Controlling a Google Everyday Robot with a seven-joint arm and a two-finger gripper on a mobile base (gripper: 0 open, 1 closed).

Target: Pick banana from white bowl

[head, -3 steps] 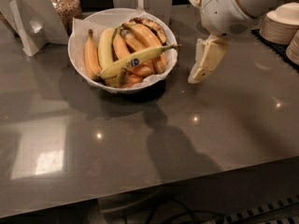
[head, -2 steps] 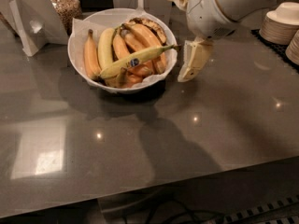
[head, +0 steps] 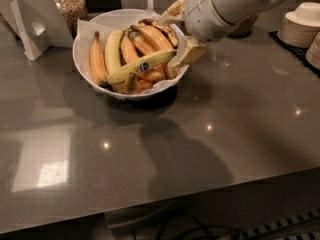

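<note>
The gripper (head: 181, 32) hangs over the right rim of the bowl (head: 78, 46), fingers spread apart. The banana (head: 135, 68) lies across the other bananas (head: 112, 49), its right tip just beside the near finger (head: 192, 53). The bowl stands on the table (head: 210, 134).

The one camera looks down at a slant from above the near edge of the dark counter (head: 210, 149), facing its far side, fairly close. The white bowl (head: 114, 17) lies far and left of centre. The gripper (head: 182, 31), fingers apart, reaches in from the far right at the bowl's rim.
</note>
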